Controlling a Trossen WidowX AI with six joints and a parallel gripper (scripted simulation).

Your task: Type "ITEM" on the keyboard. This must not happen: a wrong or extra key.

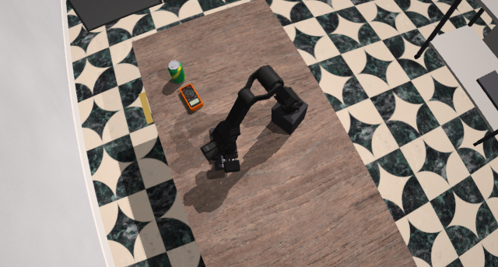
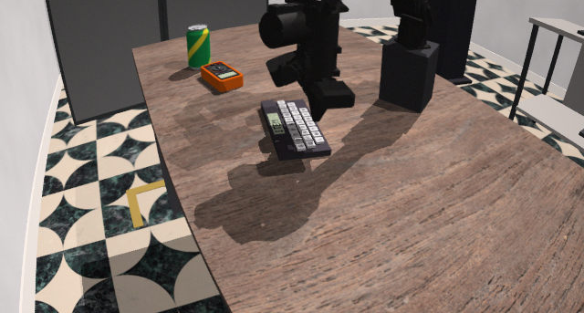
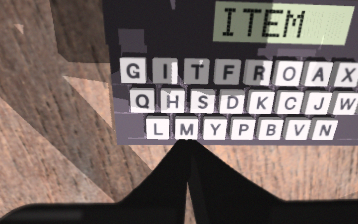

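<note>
A small dark keyboard (image 2: 287,131) with white keys lies on the wooden table, mostly hidden under the arm in the top view (image 1: 212,148). In the wrist view its green display (image 3: 283,24) reads "ITEM". My gripper (image 3: 185,147) is shut and empty, its joined fingertips just below the bottom key row, at the M key (image 3: 186,130). In the side view the gripper (image 2: 317,114) hangs over the keyboard's right edge, a little above the keys.
A green can (image 2: 199,46) and an orange multimeter (image 2: 222,76) stand at the table's far left. The arm's black base block (image 2: 408,76) is to the right of the keyboard. A grey side table (image 1: 467,61) stands off to the right.
</note>
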